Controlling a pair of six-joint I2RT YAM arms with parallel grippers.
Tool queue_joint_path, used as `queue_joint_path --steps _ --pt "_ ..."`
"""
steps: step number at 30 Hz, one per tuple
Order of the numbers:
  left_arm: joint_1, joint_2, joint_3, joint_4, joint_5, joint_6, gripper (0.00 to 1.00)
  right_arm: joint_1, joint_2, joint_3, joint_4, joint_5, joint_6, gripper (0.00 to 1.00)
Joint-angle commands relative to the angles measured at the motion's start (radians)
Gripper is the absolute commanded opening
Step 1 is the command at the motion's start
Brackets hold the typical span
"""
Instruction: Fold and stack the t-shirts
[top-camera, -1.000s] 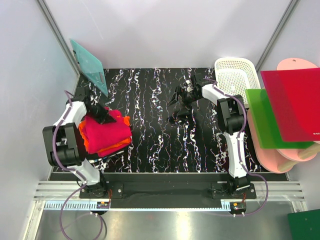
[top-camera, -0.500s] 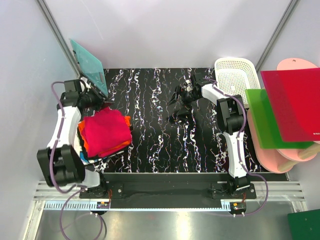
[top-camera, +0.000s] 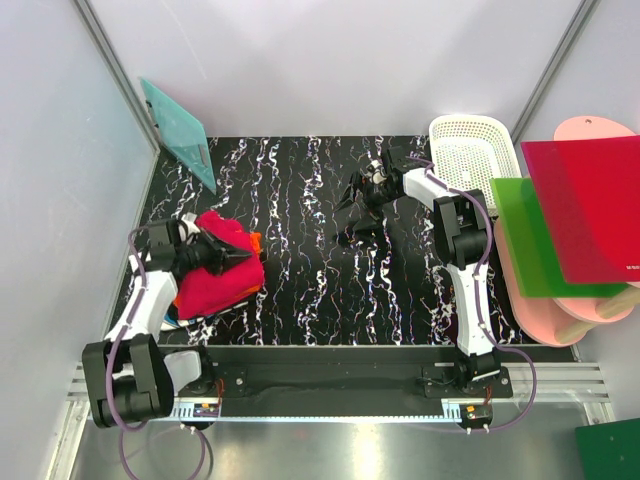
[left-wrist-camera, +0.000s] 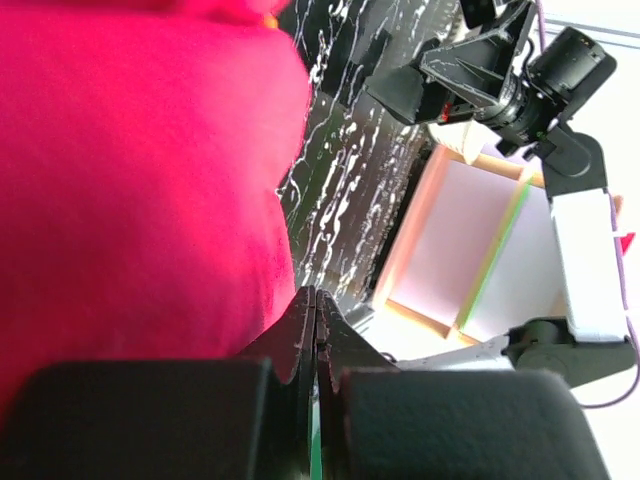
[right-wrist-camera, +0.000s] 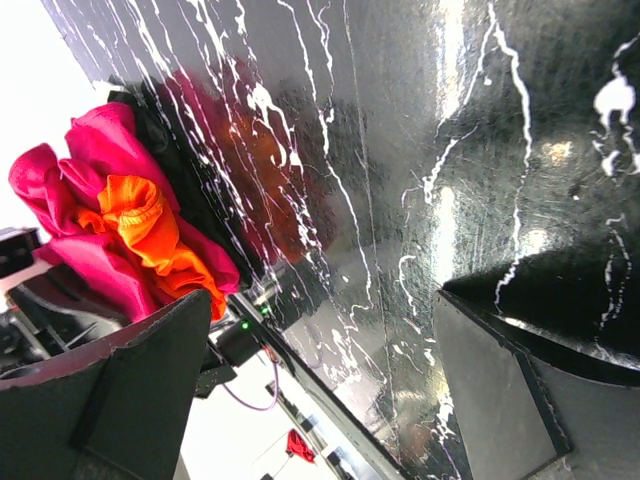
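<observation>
Your left gripper (top-camera: 232, 257): clenched, tips pressed together, over crimson t-shirt (top-camera: 213, 278) at left side of table (top-camera: 320, 285). Orange t-shirt (top-camera: 252, 241) peeks out beside it. Your right gripper (top-camera: 352, 200): released, spread wide, well apart mid-table

The bright orange cloth t-shirt (top-camera: 253, 241) lay almost wholly hidden under the crimson-pink cloth t-shirt (top-camera: 205, 285), with only a rim showing at the stack's 3 o'clock side. In the top view the left jaws covered part of the pink shirt. In the left wrist view that shirt was blurred and cut off at 9 and 12 o'clock. The stiff red plastic board (top-camera: 585, 205) ran off the top view at 3 o'clock, and it and the stiff green board (top-camera: 520, 240) hid much of a pale pink board (top-camera: 590, 315).
</observation>
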Motion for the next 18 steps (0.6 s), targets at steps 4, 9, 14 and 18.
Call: queue_joint_path --steps 4,9,14,18 --pt "0.005 0.148 -0.087 0.180 0.037 -0.039 0.00 0.019 -0.003 -0.017 0.006 -0.009 -0.017 1.00" --pt "0.006 0.317 -0.026 0.144 -0.044 0.064 0.00 0.018 -0.004 -0.011 0.006 -0.011 -0.019 1.00" --pt "0.005 0.327 0.048 0.124 0.006 0.076 0.00 0.019 -0.010 0.009 -0.001 -0.014 -0.026 1.00" --pt "0.005 0.172 0.186 0.001 -0.040 0.119 0.00 0.019 -0.018 0.026 -0.005 -0.008 -0.029 1.00"
